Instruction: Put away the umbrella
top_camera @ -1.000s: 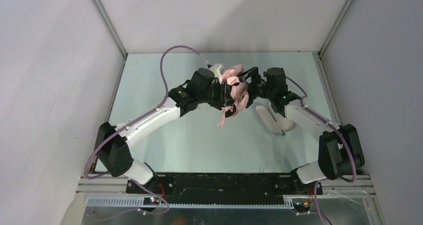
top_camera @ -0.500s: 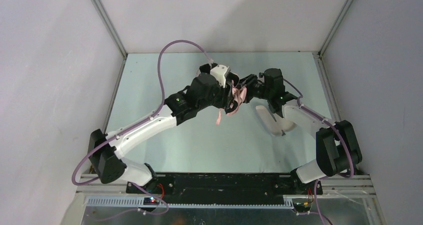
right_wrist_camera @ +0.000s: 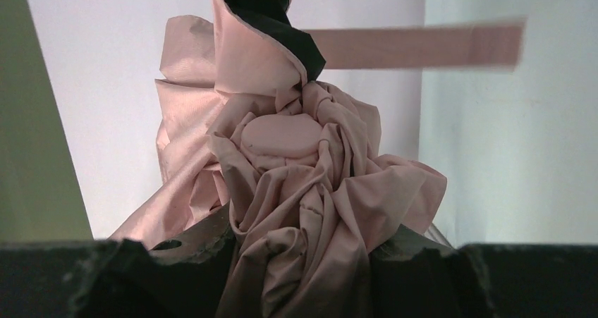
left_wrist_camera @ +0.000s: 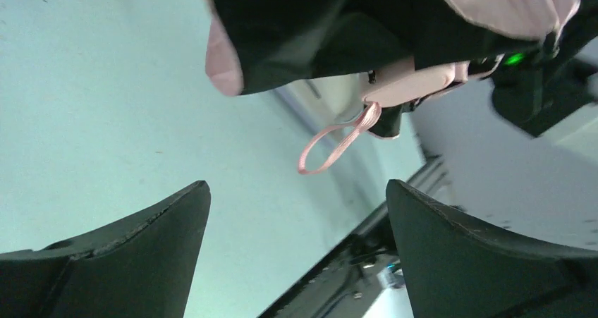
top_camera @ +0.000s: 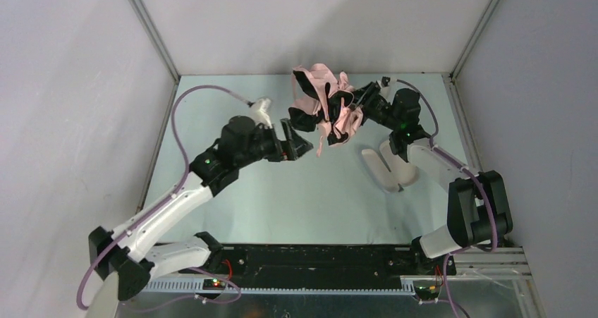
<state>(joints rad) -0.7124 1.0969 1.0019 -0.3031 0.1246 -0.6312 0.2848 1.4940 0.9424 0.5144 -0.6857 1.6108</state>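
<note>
Pale pink fabric with a black underside: the umbrella (top_camera: pixel 323 101), crumpled and half folded, is held up above the far part of the table (top_camera: pixel 282 198). The right gripper (top_camera: pixel 352 107) reaches in from the umbrella's right, its fingers (right_wrist_camera: pixel 159 276) part closed and clamped on the bunched canopy. The left gripper (top_camera: pixel 299 144) hangs just below and left of the umbrella, apart from it, jaws spread wide with nothing between them. A pink wrist strap (left_wrist_camera: pixel 331 145) dangles from the umbrella's short handle (left_wrist_camera: pixel 416 85). A pale lilac oblong case (top_camera: pixel 384 168) lies on the table, to the umbrella's right and nearer the arms' bases.
</note>
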